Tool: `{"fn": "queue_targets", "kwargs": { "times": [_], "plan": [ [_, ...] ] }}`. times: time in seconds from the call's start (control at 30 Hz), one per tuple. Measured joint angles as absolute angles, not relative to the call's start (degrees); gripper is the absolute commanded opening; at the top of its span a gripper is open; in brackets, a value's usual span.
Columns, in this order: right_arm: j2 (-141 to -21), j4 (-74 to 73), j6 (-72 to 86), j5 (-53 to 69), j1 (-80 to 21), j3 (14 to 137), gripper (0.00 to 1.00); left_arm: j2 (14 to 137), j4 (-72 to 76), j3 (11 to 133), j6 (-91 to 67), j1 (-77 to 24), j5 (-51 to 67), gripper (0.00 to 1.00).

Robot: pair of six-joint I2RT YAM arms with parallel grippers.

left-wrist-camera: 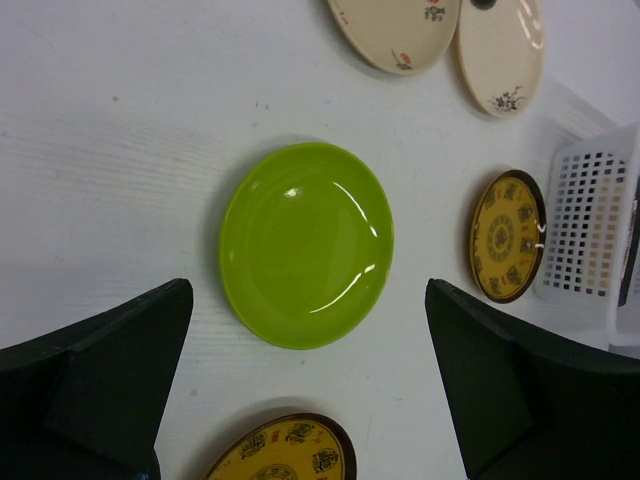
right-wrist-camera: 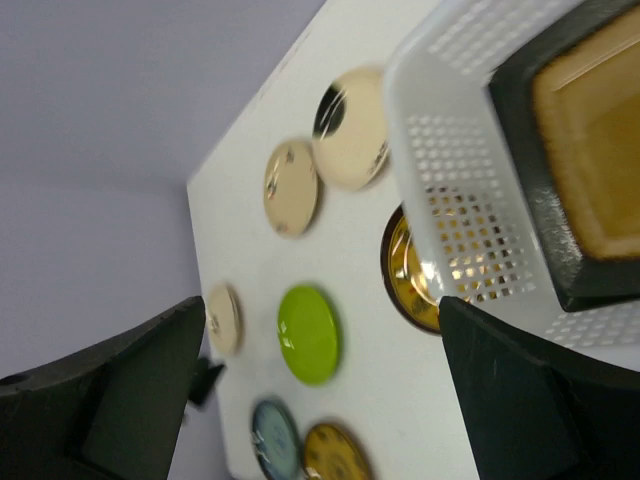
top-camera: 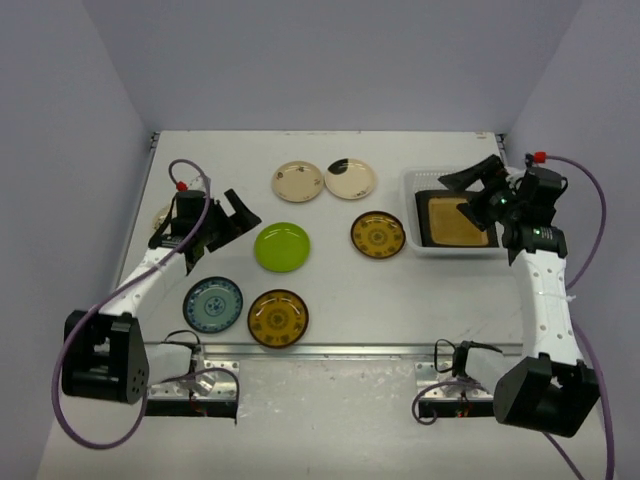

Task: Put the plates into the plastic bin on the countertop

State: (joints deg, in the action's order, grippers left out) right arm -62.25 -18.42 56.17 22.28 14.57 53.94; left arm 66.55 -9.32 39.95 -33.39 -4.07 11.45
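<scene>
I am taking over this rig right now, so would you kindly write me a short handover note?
The left gripper is open and empty, just left of the lime plate.
The right gripper is open and empty, above the plastic bin.
Done: the amber square plate lies in the bin.
Left on the countertop: the lime plate, the plain cream plate, the cream plate with a dark patch, the amber patterned plate by the bin, the near amber patterned plate, the blue patterned plate, and the cream plate by the left arm.
</scene>
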Motion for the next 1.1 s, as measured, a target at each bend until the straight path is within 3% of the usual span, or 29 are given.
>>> {"fn": "queue_targets", "kwargs": {
  "times": [0.17,0.23,0.33,0.47,0.7,0.77,0.8,1.1],
  "plan": [
    [-61.3,-17.4,41.3,35.9,3.2,53.8,0.99,78.7,-10.2,43.8,-30.0,-4.4,11.8,1.00],
    [-60.4,-16.4,38.4,40.7,1.4,52.4,0.99,80.7,-10.4,44.2,-28.8,-4.5,11.8,0.95],
    [-58.4,-13.9,36.6,45.8,1.3,47.9,0.98,85.0,-10.5,46.1,-27.0,-4.6,13.0,0.83],
    [-57.8,-12.0,36.3,50.1,1.0,44.4,0.98,92.7,-9.6,48.8,-25.5,-5.2,14.7,0.53],
    [-55.8,-8.5,35.8,54.3,0.6,43.0,0.97,98.4,-7.8,49.3,-24.4,-6.0,16.3,0.29],
    [-55.2,-7.7,35.8,55.0,0.6,42.6,0.97,99.2,-7.1,49.5,-24.2,-6.0,16.4,0.17],
    [-55.1,-7.2,35.8,55.3,0.6,42.3,0.97,99.6,-6.9,49.7,-24.1,-6.0,16.4,0.02],
    [-55.7,-3.1,36.7,56.1,-1.1,39.7,0.99,99.8,-3.4,48.4,-24.8,-6.0,18.0,0.00]
  ]
}}
